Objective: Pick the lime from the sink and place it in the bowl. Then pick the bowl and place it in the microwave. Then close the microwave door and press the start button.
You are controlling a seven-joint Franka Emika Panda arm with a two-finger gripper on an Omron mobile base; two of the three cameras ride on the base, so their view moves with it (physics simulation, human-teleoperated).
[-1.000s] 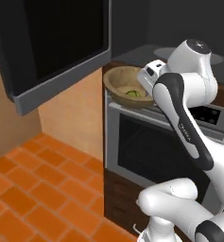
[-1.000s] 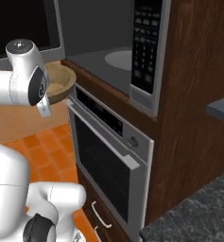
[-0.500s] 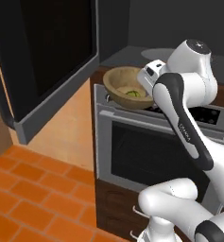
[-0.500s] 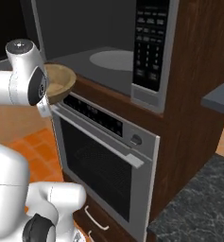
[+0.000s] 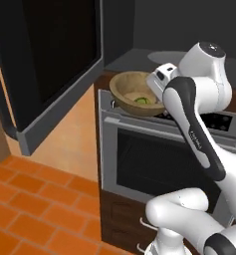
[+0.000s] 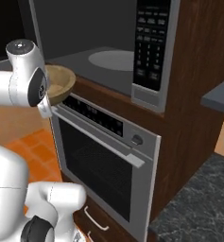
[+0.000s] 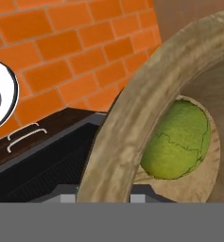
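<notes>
Bowl (image 5: 133, 93) — rim in part-open jaws

Arm raised, elbow bent sharply, forearm rising to the wrist at upper right of the left base view. Pincer (image 5: 157, 92) directed leftward and downward, jaws partly closed on the rim of the bowl (image 5: 127, 92), held aloft.

one bowl (image 5: 133, 93), one lime (image 7: 177, 140) in it, one microwave (image 6: 104, 52), one microwave door (image 5: 50, 60), one oven (image 6: 104, 165).
</notes>
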